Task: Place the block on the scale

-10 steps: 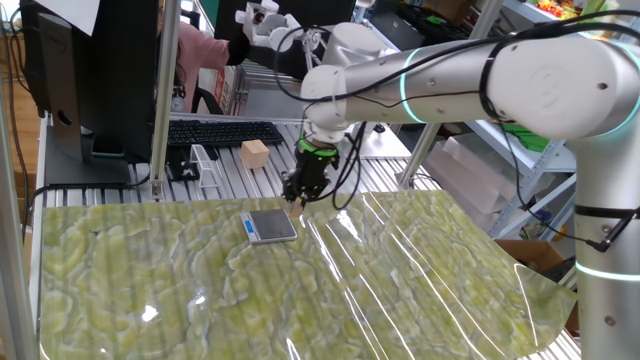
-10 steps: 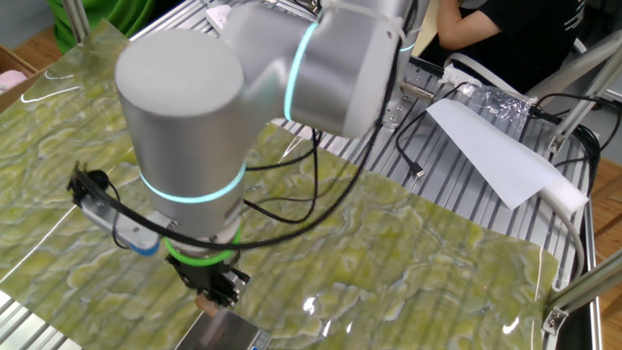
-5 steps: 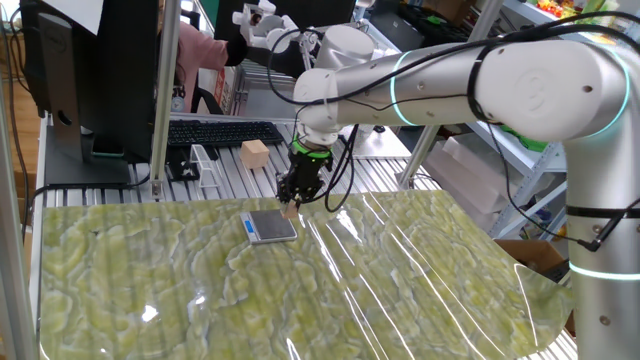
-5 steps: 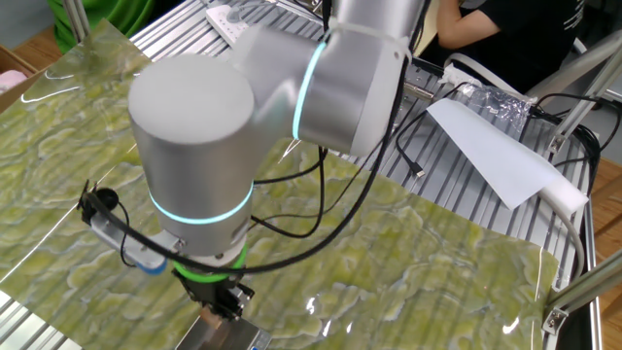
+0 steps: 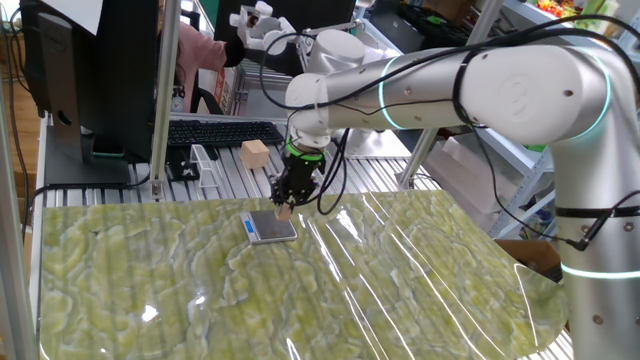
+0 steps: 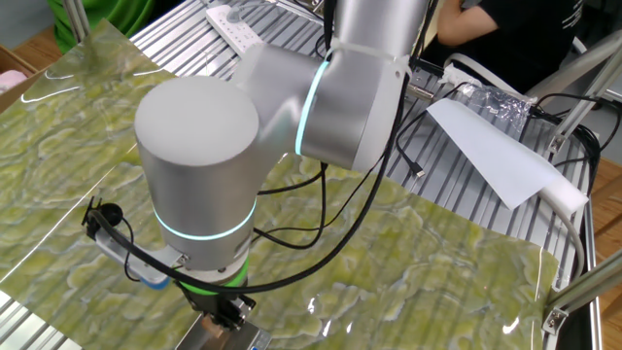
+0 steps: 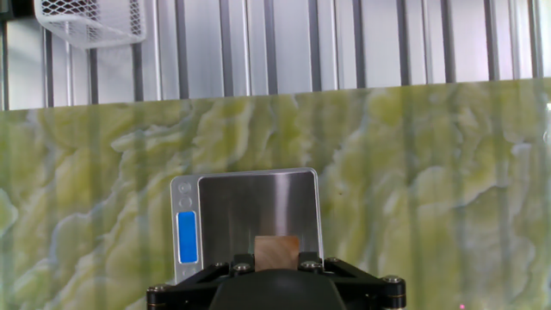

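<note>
Block [image 7: 276,252] held by fingers [image 7: 238,266] over scale [image 7: 250,207].

Tiny light-brown block [image 7: 276,252] in the gripper [image 7: 277,263] over the silver scale [image 7: 255,215].

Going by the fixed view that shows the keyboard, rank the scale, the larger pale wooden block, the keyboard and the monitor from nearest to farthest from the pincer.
1. The scale, on the green mat right under the pincer.
2. The larger pale wooden block, behind the scale on the slatted table.
3. The keyboard, farther back and left.
4. The monitor, at the far left.
</note>
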Tool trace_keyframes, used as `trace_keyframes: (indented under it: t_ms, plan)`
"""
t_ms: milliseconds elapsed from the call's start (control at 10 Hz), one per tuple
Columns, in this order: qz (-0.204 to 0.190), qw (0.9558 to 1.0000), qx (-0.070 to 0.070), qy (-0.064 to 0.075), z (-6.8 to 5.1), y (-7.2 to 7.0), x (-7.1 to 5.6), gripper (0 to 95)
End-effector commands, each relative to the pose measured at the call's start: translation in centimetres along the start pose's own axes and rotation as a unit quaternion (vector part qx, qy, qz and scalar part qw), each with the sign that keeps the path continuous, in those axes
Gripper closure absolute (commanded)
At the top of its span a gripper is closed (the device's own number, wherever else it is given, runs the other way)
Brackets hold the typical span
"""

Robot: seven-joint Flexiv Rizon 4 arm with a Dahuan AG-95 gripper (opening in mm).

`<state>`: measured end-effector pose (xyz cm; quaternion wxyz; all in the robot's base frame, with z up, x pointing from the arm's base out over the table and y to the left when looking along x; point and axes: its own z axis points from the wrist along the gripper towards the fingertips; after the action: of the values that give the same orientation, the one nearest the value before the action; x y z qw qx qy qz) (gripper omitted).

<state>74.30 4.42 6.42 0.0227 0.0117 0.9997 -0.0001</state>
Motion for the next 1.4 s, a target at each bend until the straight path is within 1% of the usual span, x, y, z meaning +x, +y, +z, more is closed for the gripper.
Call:
trace_keyframes:
  t_ms: [100, 300, 700, 1400]
  plan:
    - [0.001, 1.0, 0.0, 0.0, 0.2, 0.1, -0.1, 95.0]
    - [0.002, 1.0, 0.0, 0.0, 0.4, 0.2, -0.2, 95.0]
    - [0.008, 1.0, -0.001, 0.001, 1.1, 0.6, -0.4, 95.0]
    - [0.013, 0.9999, -0.002, -0.002, 2.1, 1.0, -0.7, 95.0]
